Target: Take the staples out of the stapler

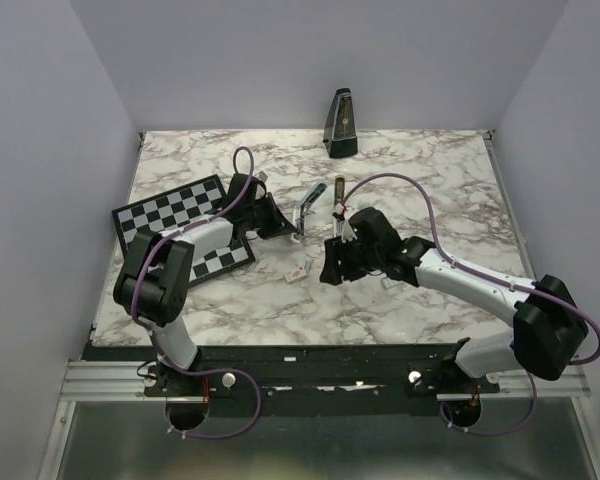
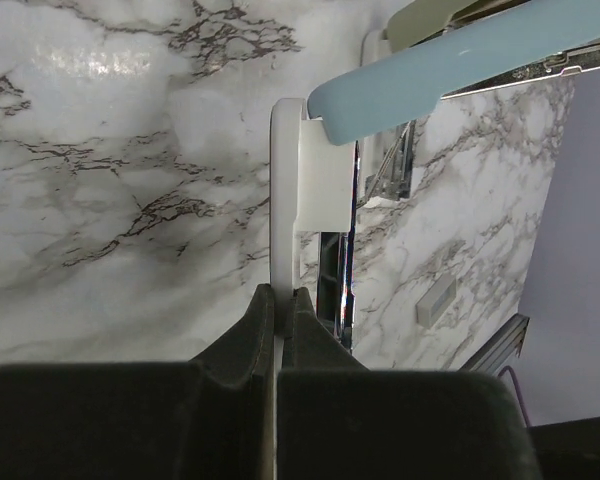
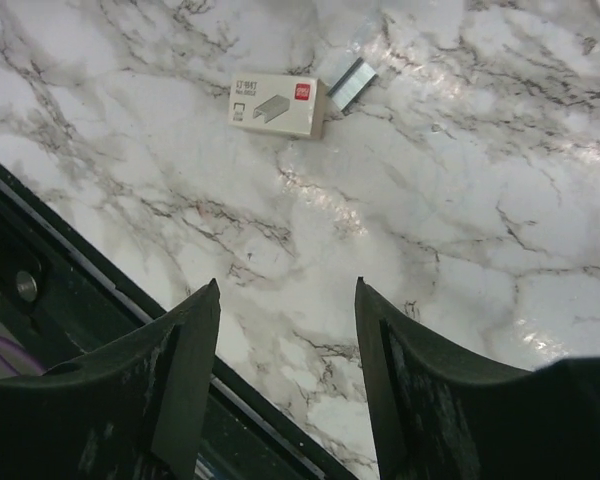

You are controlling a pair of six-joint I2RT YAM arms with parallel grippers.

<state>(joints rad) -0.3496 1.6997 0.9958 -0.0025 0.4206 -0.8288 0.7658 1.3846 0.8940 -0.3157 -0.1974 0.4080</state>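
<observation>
The stapler (image 1: 310, 198) stands split open at the table's middle, its pale bar raised and a dark bar (image 1: 337, 192) beside it. My left gripper (image 1: 283, 224) is shut on it. In the left wrist view the fingers (image 2: 252, 330) pinch the stapler's thin white base plate (image 2: 286, 190), and the pale blue-green top bar (image 2: 460, 60) crosses above. My right gripper (image 1: 329, 266) is open and empty, low over the marble (image 3: 288, 290). A short strip of staples (image 3: 350, 83) lies on the table beside a small white staple box (image 3: 277, 104).
The white staple box (image 1: 296, 271) lies just left of my right gripper. A black metronome (image 1: 341, 124) stands at the back edge. A checkered board (image 1: 170, 208) lies under the left arm. The table's dark front edge (image 3: 100, 280) is some way from my right gripper.
</observation>
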